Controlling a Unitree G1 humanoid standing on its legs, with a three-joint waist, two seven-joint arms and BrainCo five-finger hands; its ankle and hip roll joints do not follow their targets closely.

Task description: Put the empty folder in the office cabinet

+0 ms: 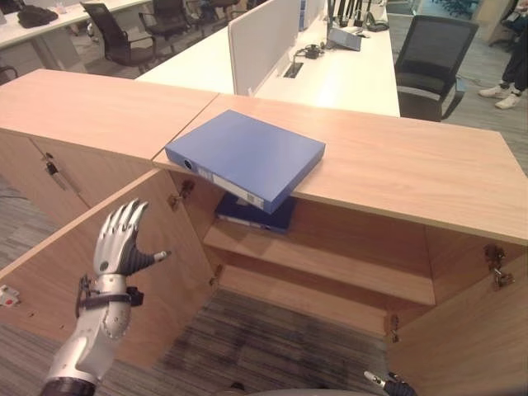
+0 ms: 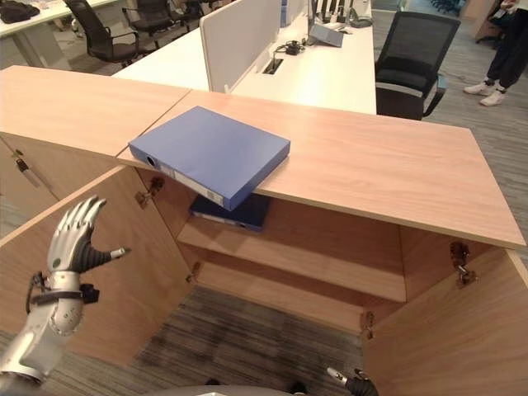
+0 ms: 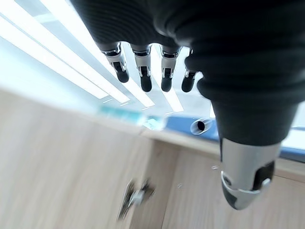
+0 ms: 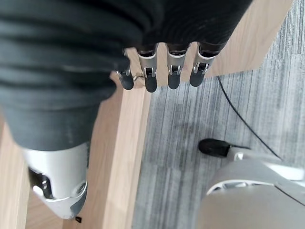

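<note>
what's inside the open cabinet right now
On the upper shelf of the cabinet lies one dark blue folder, partly covered by the blue folder overhanging the cabinet top. The lower shelf looks bare; the upper shelf hides its back.

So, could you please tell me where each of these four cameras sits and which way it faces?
Left eye view: on the head, looking down at the open cabinet, the blue folder on its top and the raised left hand.
Right eye view: beside it, same scene; right hand at the bottom edge.
Left wrist view: on the left wrist, looking along straight fingers up at the folder's spine and ceiling lights.
Right wrist view: on the right wrist, facing down past relaxed fingers at carpet and a cabinet door.
Shared: cabinet.
</note>
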